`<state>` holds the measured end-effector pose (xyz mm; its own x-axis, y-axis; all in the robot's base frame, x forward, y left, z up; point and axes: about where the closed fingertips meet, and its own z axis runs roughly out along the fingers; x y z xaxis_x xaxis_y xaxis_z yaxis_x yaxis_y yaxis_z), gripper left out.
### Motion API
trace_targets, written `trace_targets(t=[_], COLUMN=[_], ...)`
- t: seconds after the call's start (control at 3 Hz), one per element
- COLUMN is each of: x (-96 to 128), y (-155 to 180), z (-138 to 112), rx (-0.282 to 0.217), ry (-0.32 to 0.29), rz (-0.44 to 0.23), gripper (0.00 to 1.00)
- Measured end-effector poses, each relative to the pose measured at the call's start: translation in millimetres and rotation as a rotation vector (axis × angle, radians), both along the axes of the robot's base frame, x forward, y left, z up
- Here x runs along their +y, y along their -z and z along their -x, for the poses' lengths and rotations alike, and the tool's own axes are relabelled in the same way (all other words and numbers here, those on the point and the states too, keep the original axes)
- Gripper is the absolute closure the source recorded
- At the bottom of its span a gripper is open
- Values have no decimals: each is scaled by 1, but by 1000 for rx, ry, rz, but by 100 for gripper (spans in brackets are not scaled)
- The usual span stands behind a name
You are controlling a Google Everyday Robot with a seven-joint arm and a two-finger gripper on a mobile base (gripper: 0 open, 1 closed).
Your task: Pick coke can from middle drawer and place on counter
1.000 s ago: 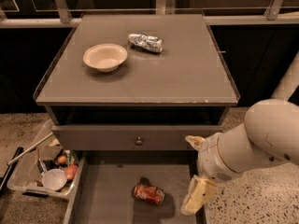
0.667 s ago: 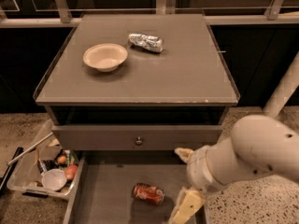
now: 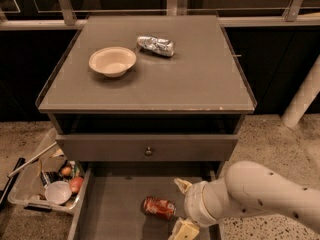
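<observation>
A: Entry one. Gripper [image 3: 178, 209], state?

B: Spread wide, nothing held. One cream finger [image 3: 183, 186] sits nearer the cabinet and the other is at the bottom edge of view. The gripper is down inside the middle drawer [image 3: 112, 209], on the right side of the tray.

A: Coke can?

B: The coke can [image 3: 159, 207] lies on its side on the drawer floor, right of the tray's middle. It is just left of the gap between the fingers. Contact with either finger: cannot tell.

A: Any lettering legible?

B: Red body with pale marks. No word can be read from here.

A: Arm pose?

B: The white arm [image 3: 265, 194] comes in from the lower right and runs roughly level toward the left. A ribbed wrist collar sits just behind the fingers. The whole arm is low, under the level of the shut drawer front [image 3: 100, 148] with its small round knob [image 3: 148, 151].

A: Counter?

B: The counter [image 3: 200, 79] carries a cream bowl [image 3: 112, 61] near the left edge, about midway from front to back. A crumpled foil packet [image 3: 156, 45] lies closer to the back edge, about midway along it. It is near the bowl but not touching.

A: Floor?

B: A clear bin [image 3: 30, 196] of odds and ends sits left of the cabinet.
</observation>
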<state>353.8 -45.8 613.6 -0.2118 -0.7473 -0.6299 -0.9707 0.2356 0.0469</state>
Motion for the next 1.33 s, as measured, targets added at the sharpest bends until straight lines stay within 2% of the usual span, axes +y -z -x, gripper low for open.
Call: trace_targets(t=[0.33, 0.67, 1.0, 1.33], x=[-2, -6, -14, -14], y=[36, 56, 75, 75], z=[-20, -51, -80, -80], rx=[-46, -130, -166, -166], ry=[46, 72, 84, 84], rz=[2, 41, 97, 97], gripper=[0, 0, 0, 0])
